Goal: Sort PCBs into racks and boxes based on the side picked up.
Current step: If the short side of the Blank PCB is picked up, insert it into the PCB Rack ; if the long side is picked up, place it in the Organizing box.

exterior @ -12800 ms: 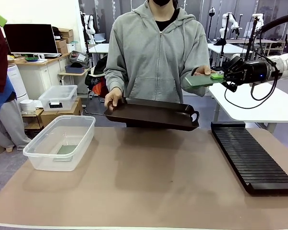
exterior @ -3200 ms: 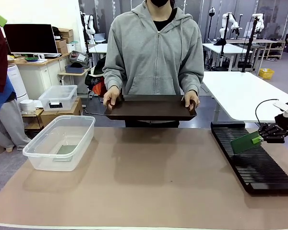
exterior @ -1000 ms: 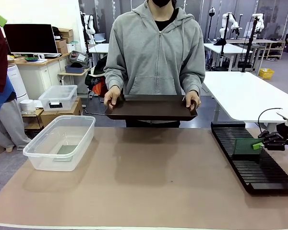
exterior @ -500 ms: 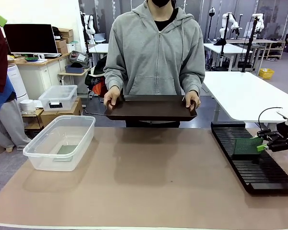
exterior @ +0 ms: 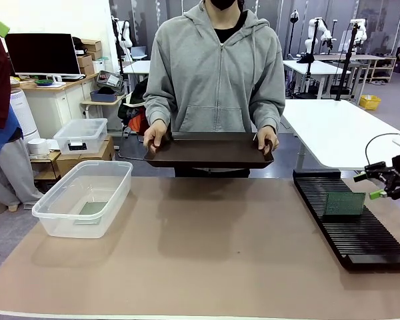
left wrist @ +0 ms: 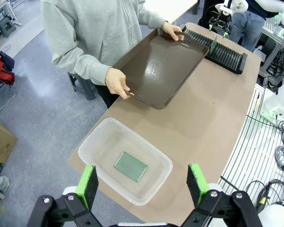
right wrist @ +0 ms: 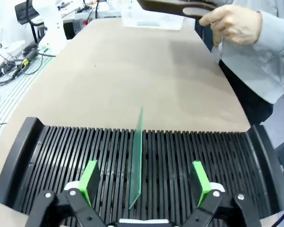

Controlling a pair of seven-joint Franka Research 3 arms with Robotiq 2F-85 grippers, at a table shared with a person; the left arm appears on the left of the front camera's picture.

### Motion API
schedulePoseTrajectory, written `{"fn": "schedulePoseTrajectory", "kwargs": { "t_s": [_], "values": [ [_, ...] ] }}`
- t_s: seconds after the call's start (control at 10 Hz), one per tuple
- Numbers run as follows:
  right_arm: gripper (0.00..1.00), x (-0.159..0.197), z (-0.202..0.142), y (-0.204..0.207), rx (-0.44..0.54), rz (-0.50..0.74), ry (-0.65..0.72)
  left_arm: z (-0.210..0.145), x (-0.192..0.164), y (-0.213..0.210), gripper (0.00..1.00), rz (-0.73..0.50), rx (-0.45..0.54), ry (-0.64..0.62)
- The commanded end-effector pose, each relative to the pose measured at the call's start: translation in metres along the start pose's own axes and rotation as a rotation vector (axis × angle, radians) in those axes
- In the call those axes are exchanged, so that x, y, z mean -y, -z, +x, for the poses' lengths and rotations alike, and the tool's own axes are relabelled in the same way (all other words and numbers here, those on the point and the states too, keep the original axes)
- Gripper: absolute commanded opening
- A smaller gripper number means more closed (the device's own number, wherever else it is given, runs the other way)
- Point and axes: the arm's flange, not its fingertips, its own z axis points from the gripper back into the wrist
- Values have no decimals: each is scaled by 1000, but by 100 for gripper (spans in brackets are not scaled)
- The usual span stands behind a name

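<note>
One green PCB (exterior: 343, 203) stands on edge in a slot of the long black rack (exterior: 360, 233) at the table's right; the right wrist view shows this PCB (right wrist: 136, 158) upright in the rack (right wrist: 61, 151). My right gripper (exterior: 385, 181) is open just right of it, fingers (right wrist: 90, 177) spread to either side without touching. A second PCB (left wrist: 130, 166) lies flat in the clear box (left wrist: 109, 137), also seen at the table's left as the PCB (exterior: 93, 208) in the box (exterior: 60, 220). My left gripper (left wrist: 144, 182) hangs open high above the box.
A person at the far side holds a dark brown tray (exterior: 210, 150) by both handles over the table edge. A smaller lidded clear box (exterior: 80, 135) sits on a carton behind the table. The tan mat's middle (exterior: 207, 247) is bare.
My right gripper opened, let go of the PCB and drew back to the right and slightly up. The PCB now stands alone in the rack.
</note>
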Motion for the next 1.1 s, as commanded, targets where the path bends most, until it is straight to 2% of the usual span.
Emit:
{"fn": "schedulePoseTrajectory", "kwargs": {
  "t_s": [0.0,0.3,0.4,0.5,1.0],
  "values": [
    [100,-8,27,-3,-70,3,-24,-1,3,0,100,-5,2,3],
    [100,-16,63,-6,-107,10,-49,-1,3,0,100,-5,2,3],
    [100,-18,69,-5,-116,-33,-57,-1,3,0,100,-5,2,3],
    [100,-8,59,-17,-71,12,-73,-1,3,0,100,-5,2,3],
    [100,-8,59,-17,-71,12,-73,-1,3,0,100,-5,2,3]
  ]
}}
